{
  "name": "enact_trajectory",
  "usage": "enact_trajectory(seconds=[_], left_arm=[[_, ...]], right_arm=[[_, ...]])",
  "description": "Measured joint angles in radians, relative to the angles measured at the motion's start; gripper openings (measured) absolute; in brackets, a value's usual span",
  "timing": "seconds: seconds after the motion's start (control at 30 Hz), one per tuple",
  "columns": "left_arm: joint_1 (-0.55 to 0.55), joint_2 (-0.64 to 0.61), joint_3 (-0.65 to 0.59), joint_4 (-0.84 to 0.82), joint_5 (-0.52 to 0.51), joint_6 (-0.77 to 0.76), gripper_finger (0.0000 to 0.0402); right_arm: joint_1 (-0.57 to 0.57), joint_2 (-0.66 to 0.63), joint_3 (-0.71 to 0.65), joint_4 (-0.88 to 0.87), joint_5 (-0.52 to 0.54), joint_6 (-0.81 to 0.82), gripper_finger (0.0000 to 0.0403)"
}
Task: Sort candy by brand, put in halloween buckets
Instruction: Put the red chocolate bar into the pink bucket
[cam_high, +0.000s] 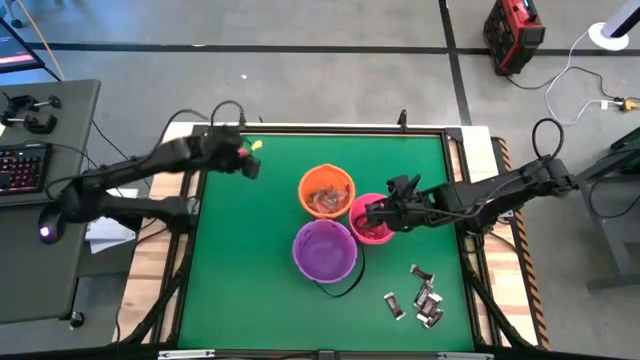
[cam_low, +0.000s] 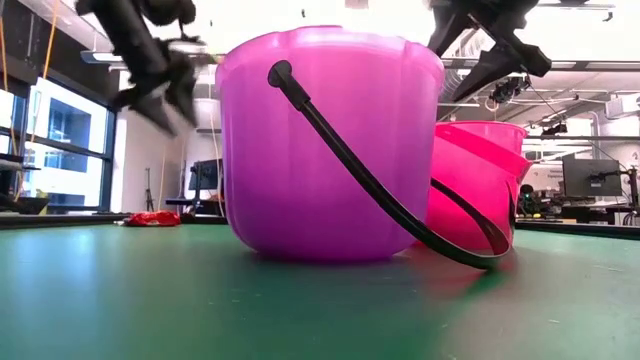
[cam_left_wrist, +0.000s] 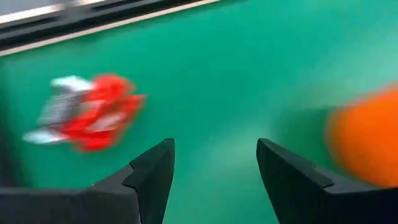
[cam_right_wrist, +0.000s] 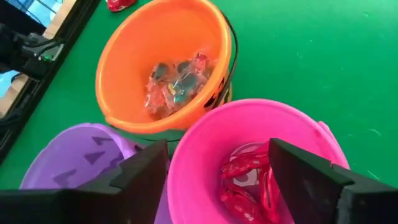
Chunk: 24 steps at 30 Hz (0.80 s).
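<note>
Three halloween buckets stand together mid-table: orange (cam_high: 326, 190) with green-and-clear and red-and-clear candy (cam_right_wrist: 177, 84) in it, pink (cam_high: 370, 220) with bright red candy (cam_right_wrist: 245, 180) on its floor, and purple (cam_high: 324, 250). My right gripper (cam_right_wrist: 217, 168) is open above the pink bucket's mouth, with nothing between its fingers. My left gripper (cam_left_wrist: 214, 162) is open above the table's far left part. One red candy (cam_left_wrist: 87, 112) lies on the green mat just ahead of it. Several dark candy pieces (cam_high: 420, 295) lie near the table's near right corner.
The purple bucket's thin black handle (cam_low: 400, 210) is folded down onto the mat in front of the pink bucket (cam_low: 480, 180). A small grey-and-silver piece (cam_high: 256, 146) lies by the red candy (cam_high: 241, 153). Bare green mat (cam_high: 240, 270) spreads left of the buckets.
</note>
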Motion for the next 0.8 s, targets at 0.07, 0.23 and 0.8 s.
enact_trajectory(seconds=[0.07, 0.23, 0.8], left_arm=[[0.125, 0.064, -0.001, -0.027, 0.023, 0.073, 0.0216], [0.310, 0.299, 0.026, -0.023, 0.128, 0.234, 0.0216], [0.317, 0.695, 0.191, -0.051, 0.011, 0.537, 0.0215]], right_arm=[[-0.009, 0.000, 0.000, 0.000, 0.000, 0.000, 0.0272], [-0.036, 0.000, 0.000, 0.027, 0.000, 0.000, 0.0273], [-0.048, 0.000, 0.000, 0.075, -0.004, 0.003, 0.0273]])
